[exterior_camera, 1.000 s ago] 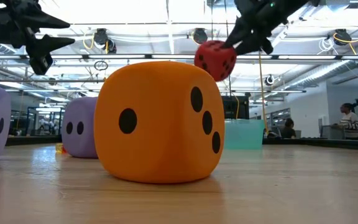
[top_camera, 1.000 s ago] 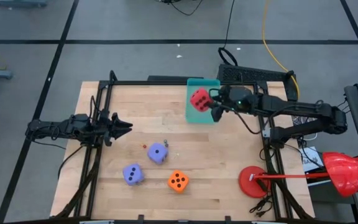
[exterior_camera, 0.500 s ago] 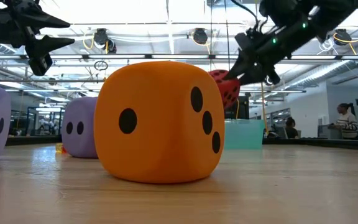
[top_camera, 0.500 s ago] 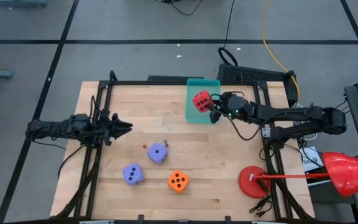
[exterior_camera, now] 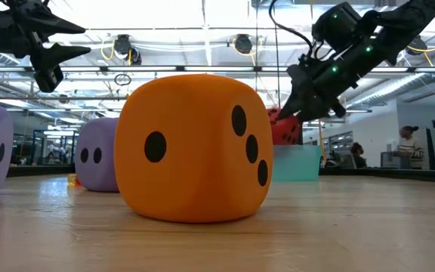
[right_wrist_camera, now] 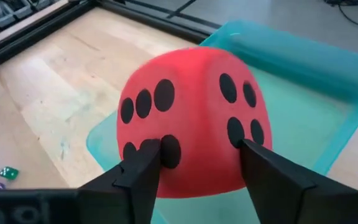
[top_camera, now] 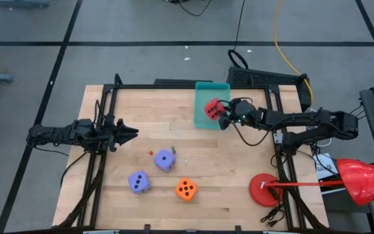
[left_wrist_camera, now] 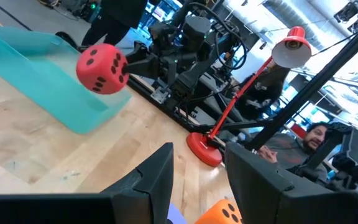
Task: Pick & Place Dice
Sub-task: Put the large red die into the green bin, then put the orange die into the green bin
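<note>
High view, left to right from the teal tray (top_camera: 203,91): the left gripper (top_camera: 132,132) waits well to the tray's left above the wooden table (top_camera: 239,169), its fingers parted around nothing. Nearer the tray, toward the table's front edge, lie the two lavender dice (top_camera: 139,182) (top_camera: 165,159) and the orange die (top_camera: 186,189), all soft-looking cubes with rounded corners and dark pips.

Over the tray's right part, the red die (top_camera: 212,108) sits between the fingers of the right gripper (top_camera: 222,116), which reaches in from the tray's right. Right wrist view shows both dark fingertips against the die's lower faces; whether they still press it or have just let go cannot be told. The tray is a smooth, translucent, shallow rectangle with low walls.

Low view: the orange die hides the left part of the red one and part of the tray. Well right of the tray stands a red lamp (top_camera: 359,182), cut off by the picture's edge.
</note>
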Available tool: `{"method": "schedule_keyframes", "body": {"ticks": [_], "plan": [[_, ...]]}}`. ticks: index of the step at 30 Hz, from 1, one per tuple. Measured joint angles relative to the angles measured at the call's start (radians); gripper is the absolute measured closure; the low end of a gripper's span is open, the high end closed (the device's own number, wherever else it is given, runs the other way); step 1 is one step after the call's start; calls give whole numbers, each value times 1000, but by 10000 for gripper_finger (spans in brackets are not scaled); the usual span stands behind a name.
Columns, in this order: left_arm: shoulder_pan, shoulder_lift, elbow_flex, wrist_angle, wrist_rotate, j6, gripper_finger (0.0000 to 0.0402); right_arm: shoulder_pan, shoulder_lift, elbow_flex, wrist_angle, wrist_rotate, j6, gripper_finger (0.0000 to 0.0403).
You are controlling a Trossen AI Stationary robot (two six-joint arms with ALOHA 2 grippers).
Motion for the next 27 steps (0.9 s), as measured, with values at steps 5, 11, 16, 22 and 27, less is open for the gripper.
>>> {"method": "schedule_keyframes", "body": {"ticks": [5,11,16,22,27], "plan": [[0,0,0,0,0,-1,250,-1,-2,0,-12,-28,17,144],[0,0,0,0,0,-1,250,1,-13,0,-5,-66,62,116],[0,0,0,0,0,-4,250,12,-64,0,45,-79,87,113],[0,0,0,0,0,4,250,21,-163,0,150,-78,56,119],[0,0,0,0,1,10,250,21,-236,1,217,-125,2,129]]}}
